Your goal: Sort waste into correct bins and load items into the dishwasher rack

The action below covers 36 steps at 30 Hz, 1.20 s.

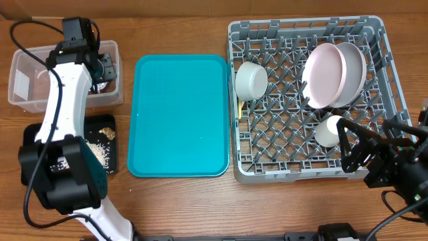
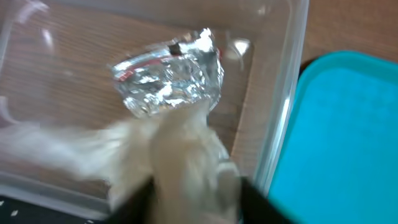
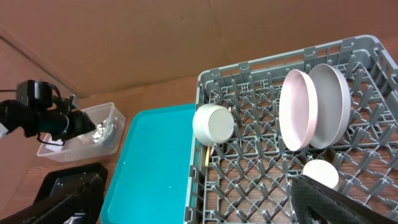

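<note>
My left gripper [image 1: 103, 67] hangs over the right end of the clear tub [image 1: 20, 100], open. A blurred crumpled white paper scrap [image 2: 180, 162] sits between its dark fingers [image 2: 140, 202]. The silver foil wrapper [image 2: 171, 78] with red lies on the tub floor just beyond. Rice [image 1: 100, 152] and a small brown lump [image 1: 107, 134] lie in the black tray [image 1: 115, 144]. The grey dishwasher rack [image 1: 391, 100] holds two upright plates [image 1: 324, 73], a bowl [image 1: 251, 80], a white cup [image 1: 328, 132] and a yellow spoon [image 1: 241, 108]. My right gripper [image 1: 351, 148] stands open and empty over the rack's front right, beside the cup.
A flat teal tray [image 1: 179, 115] lies between the bins and the rack. The left arm [image 1: 63, 100] stretches over the black tray and the tub. Brown cardboard backs the table [image 3: 155, 43]. The right arm sits at the table's front right corner.
</note>
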### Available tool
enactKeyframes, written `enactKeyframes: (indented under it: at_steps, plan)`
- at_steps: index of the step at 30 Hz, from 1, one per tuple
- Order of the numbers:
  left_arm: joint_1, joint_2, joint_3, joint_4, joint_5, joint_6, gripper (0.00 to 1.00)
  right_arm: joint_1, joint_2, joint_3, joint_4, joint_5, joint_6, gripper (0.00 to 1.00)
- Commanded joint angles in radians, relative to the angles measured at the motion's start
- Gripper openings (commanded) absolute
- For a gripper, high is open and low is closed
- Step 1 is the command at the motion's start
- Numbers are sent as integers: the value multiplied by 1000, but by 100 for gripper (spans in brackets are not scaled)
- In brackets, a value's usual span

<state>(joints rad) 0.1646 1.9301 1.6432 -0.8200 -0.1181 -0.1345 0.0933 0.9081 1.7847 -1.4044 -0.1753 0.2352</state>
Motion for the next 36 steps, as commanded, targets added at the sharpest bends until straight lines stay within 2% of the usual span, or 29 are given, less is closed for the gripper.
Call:
enactKeyframes:
  at_steps: [1,3,6,10,12,13,14,15,19,23,36]
  plan:
    - [2,-35,45,-49,63,15,93,4,-3,3,7,6,2,100]
    - [2,-82,156,-230,69,-27,91,4,-3,3,7,6,2,100]
    - [-7,-155,275,-423,134,-30,80,4,-3,3,7,7,2,100]
    - [-18,-292,364,-556,290,-31,71,4,-3,3,7,7,2,100]
    - [-28,-391,380,-573,311,-31,72,4,-3,3,7,6,2,100]
    - [-39,-469,380,-583,310,-31,77,4,-3,3,7,6,2,100]
    - [-51,-546,380,-597,306,-31,84,4,-3,3,7,6,2,100]
    - [-58,-593,380,-604,290,-31,100,4,-3,3,7,6,2,100]
    - [-61,-710,380,-628,267,-30,100,4,-3,3,7,6,2,100]
    - [-61,-743,380,-627,268,-30,100,4,-3,3,7,7,2,100]
    - [-61,-689,380,-628,268,-30,100,4,-2,3,7,7,2,100]
